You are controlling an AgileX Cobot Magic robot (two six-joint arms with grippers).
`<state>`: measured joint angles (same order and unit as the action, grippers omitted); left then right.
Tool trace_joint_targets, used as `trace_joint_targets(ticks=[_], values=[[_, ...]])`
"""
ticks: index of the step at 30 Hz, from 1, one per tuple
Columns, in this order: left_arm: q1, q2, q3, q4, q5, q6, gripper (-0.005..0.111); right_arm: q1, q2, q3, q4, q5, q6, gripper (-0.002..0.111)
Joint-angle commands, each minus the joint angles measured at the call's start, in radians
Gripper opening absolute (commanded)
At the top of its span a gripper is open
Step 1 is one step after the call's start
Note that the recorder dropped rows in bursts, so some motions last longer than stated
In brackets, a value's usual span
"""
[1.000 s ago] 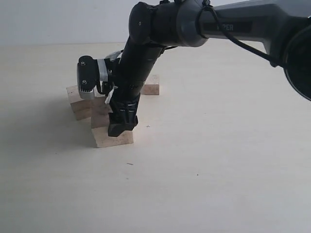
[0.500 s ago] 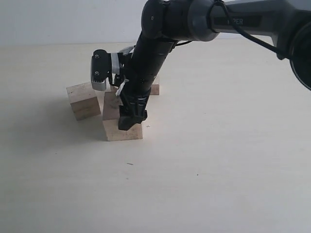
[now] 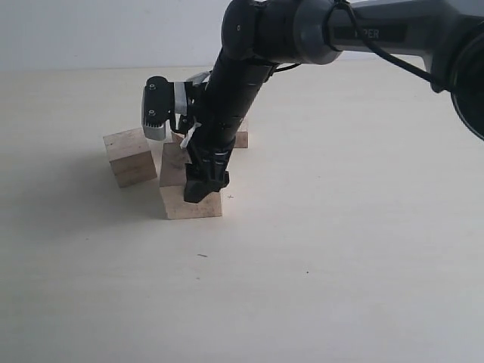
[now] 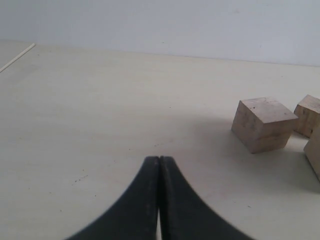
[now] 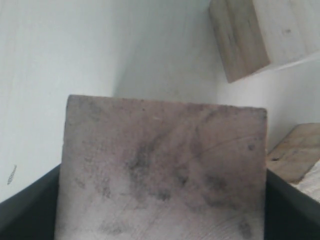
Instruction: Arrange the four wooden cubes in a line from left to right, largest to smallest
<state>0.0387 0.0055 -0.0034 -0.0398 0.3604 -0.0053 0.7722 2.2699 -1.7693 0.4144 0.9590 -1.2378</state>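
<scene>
Cubes first, in the exterior view: all four wooden cubes sit bunched on the left half of the pale table [image 3: 340,265], in a cluster rather than a row. The right arm [image 3: 302,30] reaches across the middle and comes down on them. The right gripper [image 3: 200,190] is clamped on the front cube [image 3: 193,207], which looks like the widest one and is closest to the camera. Right behind it is a half-hidden cube [image 3: 172,165], mostly covered by the wrist, and it's hard to say if the two touch. The left cube [image 3: 130,156] stands slightly apart on that side, turned at an angle. The back cube [image 3: 240,139] peeks out from behind the arm and looks smallest, though only part of it shows.

Left wrist view: the left gripper [image 4: 159,165] has its two black fingers pressed flat together with nothing between them, and bare table beyond. The blocks are well off to one side. There's one whole angled cube [image 4: 262,123], and two edge cubes [image 4: 309,115] cut off by the frame border.

Right wrist view: the held block's speckled, grainy face fills most of the picture. The black fingers [image 5: 22,212] hug it on both sides, so it's a proper grip. Past it are a corner cube [image 5: 245,40] sitting apart on the table and a slice of nearby cube [image 5: 295,155] just beside the held one.
</scene>
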Motion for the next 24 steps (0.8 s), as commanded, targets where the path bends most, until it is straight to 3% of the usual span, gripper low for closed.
trace_joint_targets(ticks=[1, 4, 6, 24], values=[[0.002, -0.006, 0.003, -0.001, -0.007, -0.003, 0.0, -0.006, 0.013, -0.004, -0.022, -0.041, -0.008, 0.048], [0.002, -0.006, 0.003, -0.001, -0.007, -0.003, 0.0, -0.006, 0.009, -0.004, -0.022, -0.069, 0.001, 0.074], [0.002, -0.006, 0.003, -0.001, -0.007, -0.003, 0.0, -0.006, 0.003, -0.004, -0.022, -0.095, 0.033, 0.08], [0.002, -0.006, 0.003, -0.001, -0.007, -0.003, 0.0, -0.023, -0.001, -0.004, 0.031, -0.096, 0.026, 0.08]])
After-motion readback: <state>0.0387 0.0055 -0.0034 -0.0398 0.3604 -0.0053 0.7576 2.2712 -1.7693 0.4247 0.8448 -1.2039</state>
